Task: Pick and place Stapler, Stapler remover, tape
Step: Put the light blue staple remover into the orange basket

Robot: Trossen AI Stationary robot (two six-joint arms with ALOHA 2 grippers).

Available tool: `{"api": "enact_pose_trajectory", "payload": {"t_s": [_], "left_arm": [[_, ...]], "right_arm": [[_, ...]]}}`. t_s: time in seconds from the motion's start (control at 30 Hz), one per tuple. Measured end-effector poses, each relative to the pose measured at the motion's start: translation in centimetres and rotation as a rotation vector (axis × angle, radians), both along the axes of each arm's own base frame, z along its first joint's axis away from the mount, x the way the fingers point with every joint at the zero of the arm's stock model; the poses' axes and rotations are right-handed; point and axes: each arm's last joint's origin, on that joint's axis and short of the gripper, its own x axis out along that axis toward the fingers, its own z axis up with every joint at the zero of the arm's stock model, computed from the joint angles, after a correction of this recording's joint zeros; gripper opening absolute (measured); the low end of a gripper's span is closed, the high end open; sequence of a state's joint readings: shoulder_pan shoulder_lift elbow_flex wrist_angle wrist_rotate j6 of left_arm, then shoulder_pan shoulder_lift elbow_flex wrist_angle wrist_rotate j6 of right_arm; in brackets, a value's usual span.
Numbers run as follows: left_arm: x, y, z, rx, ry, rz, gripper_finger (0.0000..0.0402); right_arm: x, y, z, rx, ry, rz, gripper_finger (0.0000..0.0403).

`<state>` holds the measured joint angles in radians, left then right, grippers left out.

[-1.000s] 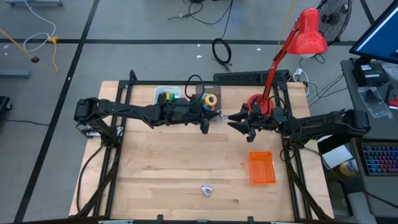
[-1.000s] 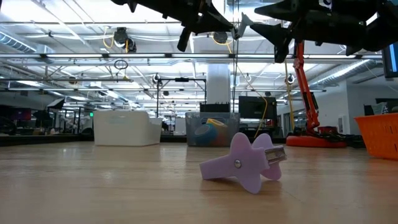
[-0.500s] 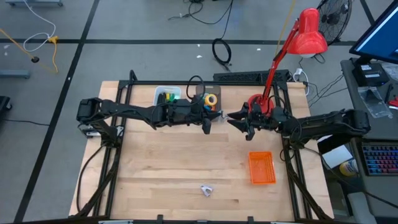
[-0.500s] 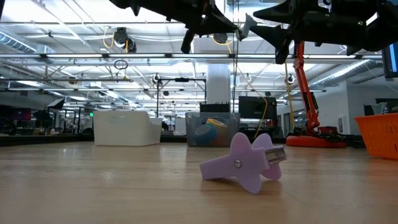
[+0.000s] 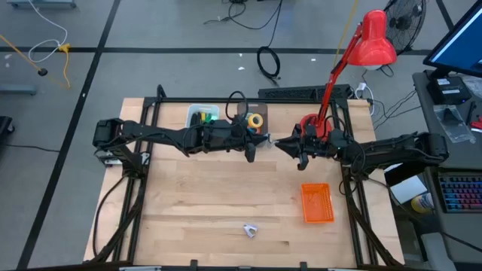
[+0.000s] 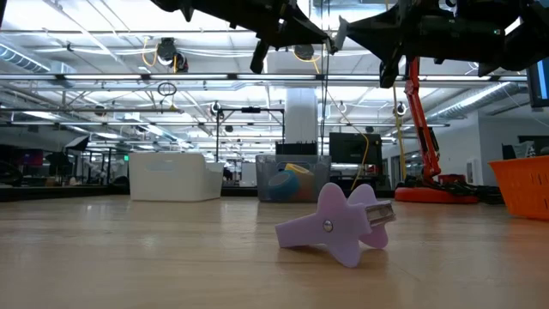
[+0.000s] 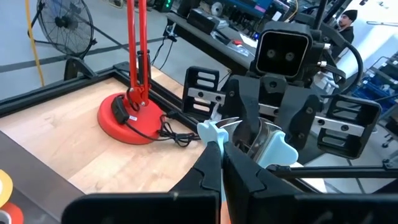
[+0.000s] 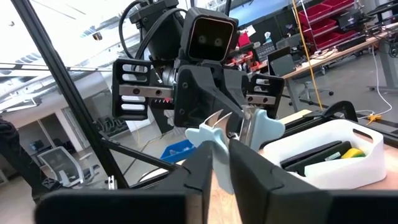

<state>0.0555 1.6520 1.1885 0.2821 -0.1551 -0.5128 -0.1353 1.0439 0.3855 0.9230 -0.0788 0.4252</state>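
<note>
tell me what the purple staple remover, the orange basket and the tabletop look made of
Purple staple remover: matte plastic wings, apparently, with shiny metal jaws at one end and a metal rivet.
Orange basket: probably moulded plastic, going by its perforated grid walls.
Tabletop: light wood with a smooth finish; plank seams and grain show.

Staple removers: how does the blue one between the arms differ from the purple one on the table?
The blue staple remover is pale blue, the purple staple remover lilac. The blue one is aloft, pinched by left tool and right tool; the purple one lies on the table. Both are winged.
</note>
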Motion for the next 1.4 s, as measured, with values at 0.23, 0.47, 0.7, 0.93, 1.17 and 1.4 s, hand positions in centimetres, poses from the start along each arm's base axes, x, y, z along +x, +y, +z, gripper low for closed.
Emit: {"api": "enact_pose_trajectory", "payload": {"t_s": [0.23,0.47,0.7,0.93,1.17,1.4], "left_arm": [[0.0,-0.1,0.0,-0.008,-0.001,-0.008,0.0000],[0.0,-0.1,0.0,-0.014,-0.001,-0.022,0.0000],[0.0,0.0,0.0,0.014,0.008,-0.024,0.0032],[0.0,0.0,0.0,0.027,0.010,-0.025,0.0111],[-1.1,0.7,0.4,0.009,0.078,-0.075,0.0188],[-4.5,1.4,2.4,0.001,0.198,-0.032,0.0202]], "right_arm": [[0.0,0.0,0.0,-0.005,-0.001,0.005,0.0005],[0.0,0.0,0.0,-0.020,-0.001,0.006,0.0003],[0.0,0.0,0.1,-0.020,-0.007,0.004,0.0001],[0.0,0.0,0.1,-0.018,-0.012,-0.006,0.0000],[-0.2,0.0,0.4,-0.025,-0.020,-0.009,0.0000],[-1.4,0.2,1.1,-0.045,-0.002,-0.010,0.0000]]}}
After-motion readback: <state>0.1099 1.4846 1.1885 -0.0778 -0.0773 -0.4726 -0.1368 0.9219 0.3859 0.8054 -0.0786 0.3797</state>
